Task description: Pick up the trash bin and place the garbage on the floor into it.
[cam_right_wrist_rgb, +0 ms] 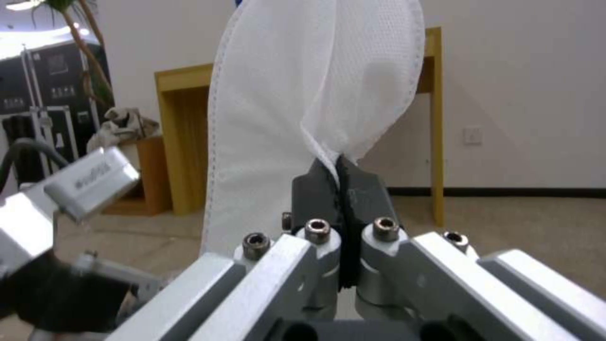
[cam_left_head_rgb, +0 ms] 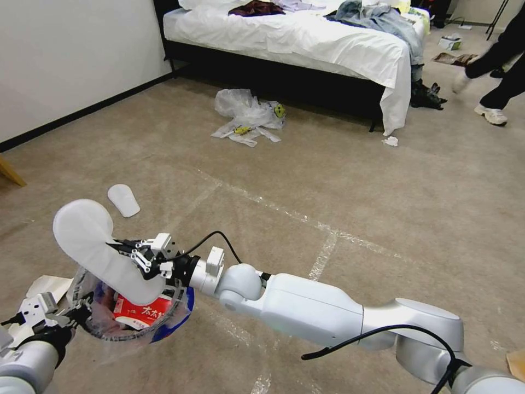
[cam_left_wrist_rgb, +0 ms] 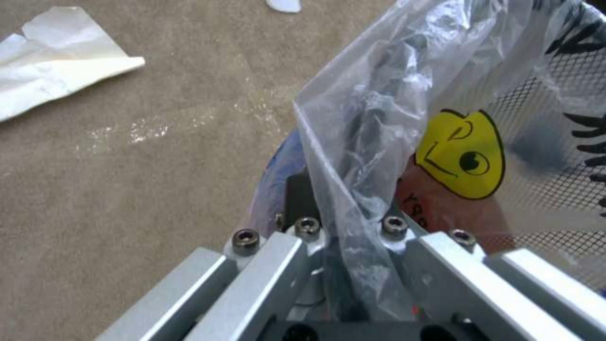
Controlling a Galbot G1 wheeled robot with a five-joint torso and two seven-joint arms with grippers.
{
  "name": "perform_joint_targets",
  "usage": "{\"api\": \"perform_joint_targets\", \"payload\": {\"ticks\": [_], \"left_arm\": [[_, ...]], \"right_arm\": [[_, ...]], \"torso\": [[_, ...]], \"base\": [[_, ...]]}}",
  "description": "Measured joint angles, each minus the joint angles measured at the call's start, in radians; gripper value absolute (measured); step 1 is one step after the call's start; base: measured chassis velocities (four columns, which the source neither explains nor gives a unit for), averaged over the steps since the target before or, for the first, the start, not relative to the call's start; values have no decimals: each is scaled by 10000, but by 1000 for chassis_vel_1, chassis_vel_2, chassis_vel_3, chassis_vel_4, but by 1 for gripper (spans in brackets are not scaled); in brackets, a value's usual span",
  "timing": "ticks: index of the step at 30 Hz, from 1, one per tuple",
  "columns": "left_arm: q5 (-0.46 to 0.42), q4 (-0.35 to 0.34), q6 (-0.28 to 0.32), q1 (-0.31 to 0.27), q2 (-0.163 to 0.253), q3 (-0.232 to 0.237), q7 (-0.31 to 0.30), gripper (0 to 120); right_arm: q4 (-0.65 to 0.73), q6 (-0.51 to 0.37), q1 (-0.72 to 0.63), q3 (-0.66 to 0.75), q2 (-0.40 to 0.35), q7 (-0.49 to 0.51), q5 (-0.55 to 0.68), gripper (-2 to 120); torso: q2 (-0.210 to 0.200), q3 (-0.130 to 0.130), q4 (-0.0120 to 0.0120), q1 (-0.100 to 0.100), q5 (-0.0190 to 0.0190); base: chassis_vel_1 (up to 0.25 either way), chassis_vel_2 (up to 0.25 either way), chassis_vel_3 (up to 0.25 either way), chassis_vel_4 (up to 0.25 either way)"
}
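My left gripper [cam_left_head_rgb: 81, 316] is shut on the near rim of the trash bin [cam_left_head_rgb: 164, 323], a mesh basket held tilted low above the floor [cam_left_head_rgb: 350, 180]. Its clear liner with a yellow face [cam_left_wrist_rgb: 461, 154] drapes over the gripper [cam_left_wrist_rgb: 341, 208]. A red printed carton [cam_left_head_rgb: 143, 314] lies inside. My right gripper [cam_left_head_rgb: 124, 250] is shut on a white slipper [cam_left_head_rgb: 93, 241] and holds it over the bin's mouth. The same slipper [cam_right_wrist_rgb: 316, 94] hangs pinched in that gripper [cam_right_wrist_rgb: 341, 177]. A second white slipper [cam_left_head_rgb: 124, 200] lies on the carpet beyond.
Clear plastic bags [cam_left_head_rgb: 249, 116] and crumpled white paper [cam_left_head_rgb: 390, 141] lie near the bed [cam_left_head_rgb: 306, 38]. A white paper sheet [cam_left_wrist_rgb: 57, 80] rests on the carpet beside the bin. A person's legs [cam_left_head_rgb: 500, 65] move at the far right. A wall runs along the left.
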Motion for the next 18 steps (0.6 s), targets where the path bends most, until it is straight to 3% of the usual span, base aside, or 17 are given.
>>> {"api": "perform_joint_targets", "payload": {"ticks": [18], "left_arm": [[-13,-45,-6,12,-18,63,-11,1]], "right_arm": [[-513,422,-460,-186,191,-99,-453,0]], "torso": [[0,0,0,0,0]], "base": [[0,0,0,0]]}}
